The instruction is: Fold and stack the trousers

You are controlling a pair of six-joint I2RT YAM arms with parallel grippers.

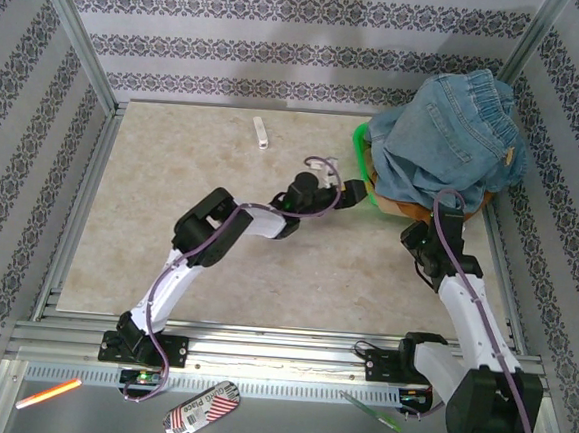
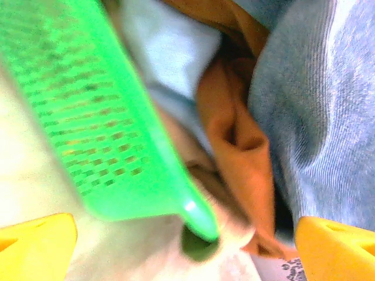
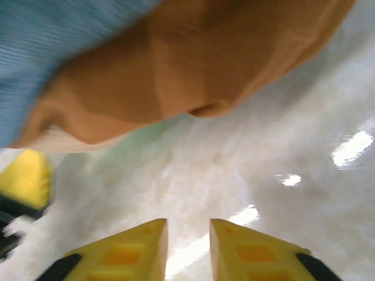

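Note:
The trousers [image 1: 446, 139], faded light-blue denim with a gathered waistband, lie heaped on a green mesh basket [image 1: 360, 152] at the back right of the table, over an orange garment [image 1: 411, 208]. My left gripper [image 1: 355, 192] is at the basket's left rim. In the left wrist view it [image 2: 186, 243] stands wide open, with the basket's corner [image 2: 88, 105], the orange cloth [image 2: 234, 134] and the denim [image 2: 328, 117] just ahead. My right gripper [image 1: 449, 204] is at the heap's near edge. In the right wrist view it [image 3: 188, 246] has a narrow gap holding nothing, below the orange cloth [image 3: 193, 58] and denim [image 3: 53, 35].
A small white object [image 1: 262, 134] lies near the table's back. An orange marker [image 1: 50, 394], a crushed can [image 1: 202, 410] and a green pen [image 1: 369, 411] lie on the near metal ledge. Metal frame posts and patterned walls surround the table. A pale blue cloth [image 2: 164, 52] lies in the basket.

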